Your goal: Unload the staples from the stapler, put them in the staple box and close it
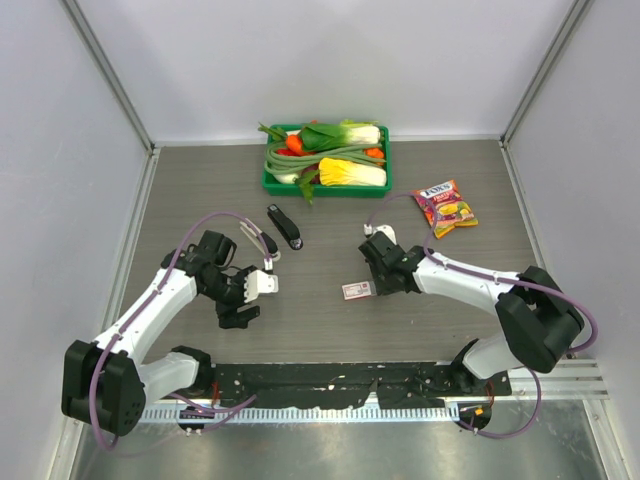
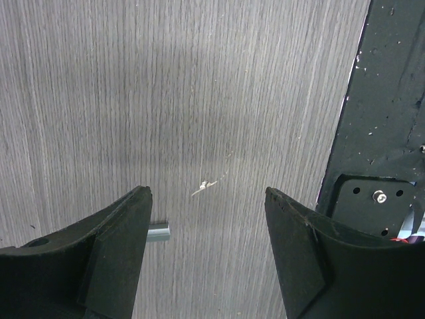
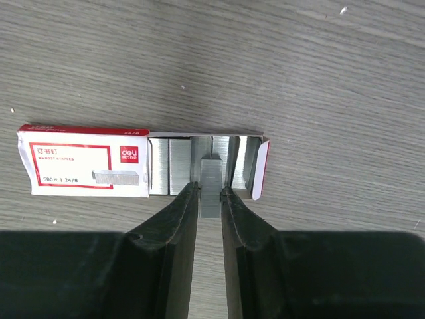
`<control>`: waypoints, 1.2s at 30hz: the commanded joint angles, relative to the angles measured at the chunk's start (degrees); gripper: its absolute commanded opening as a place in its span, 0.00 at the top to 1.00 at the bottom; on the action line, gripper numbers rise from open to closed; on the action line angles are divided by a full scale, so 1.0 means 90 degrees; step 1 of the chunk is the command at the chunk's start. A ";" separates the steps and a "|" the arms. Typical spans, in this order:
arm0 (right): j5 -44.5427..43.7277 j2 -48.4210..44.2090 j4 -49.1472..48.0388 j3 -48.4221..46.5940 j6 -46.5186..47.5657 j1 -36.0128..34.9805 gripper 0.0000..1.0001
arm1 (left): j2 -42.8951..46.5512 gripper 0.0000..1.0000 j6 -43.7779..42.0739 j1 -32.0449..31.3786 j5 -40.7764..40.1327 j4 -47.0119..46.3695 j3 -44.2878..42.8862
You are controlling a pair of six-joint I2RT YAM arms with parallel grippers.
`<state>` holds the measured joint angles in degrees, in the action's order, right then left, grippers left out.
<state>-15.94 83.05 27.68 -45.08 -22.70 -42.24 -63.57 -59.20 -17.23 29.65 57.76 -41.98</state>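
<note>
The right gripper point(image 3: 210, 194) is nearly closed, its fingers clamping a short silver-grey metal strip of staples point(image 3: 210, 169) over the drawn-out tray of a small red-and-white printed cardboard box point(image 3: 83, 163). The box lies on the grey wood-grain table point(image 3: 319, 66). The left gripper point(image 2: 207, 199) is spread wide and holds nothing, with a tiny pale sliver point(image 2: 204, 185) on the table beneath. The long black stapler point(image 1: 285, 228) lies well apart from both grippers.
</note>
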 commanded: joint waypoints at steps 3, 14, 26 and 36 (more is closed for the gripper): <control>-0.0084 -0.0009 -0.0058 -0.0274 0.0159 0.0054 0.73 | 0.0032 0.27 -0.0121 0.0001 0.0163 0.0174 -0.0063; -0.0172 -0.0291 -0.0019 -0.0274 0.0071 0.0064 0.77 | 0.0003 0.27 -0.0141 0.0001 0.0143 0.0204 -0.0082; 0.0053 -0.0702 0.0303 0.0058 -0.0232 0.0074 0.96 | -0.0026 0.27 -0.0200 0.0001 0.0143 0.0213 -0.0151; 0.0033 -0.0360 0.0528 -0.0059 -0.0339 0.0064 0.99 | -0.0027 0.27 -0.0219 0.0001 0.0143 0.0204 -0.0131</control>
<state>-15.29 79.22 31.77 -44.66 -24.58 -41.87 -63.77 -60.42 -17.23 29.65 58.78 -41.98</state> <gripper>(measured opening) 0.039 0.726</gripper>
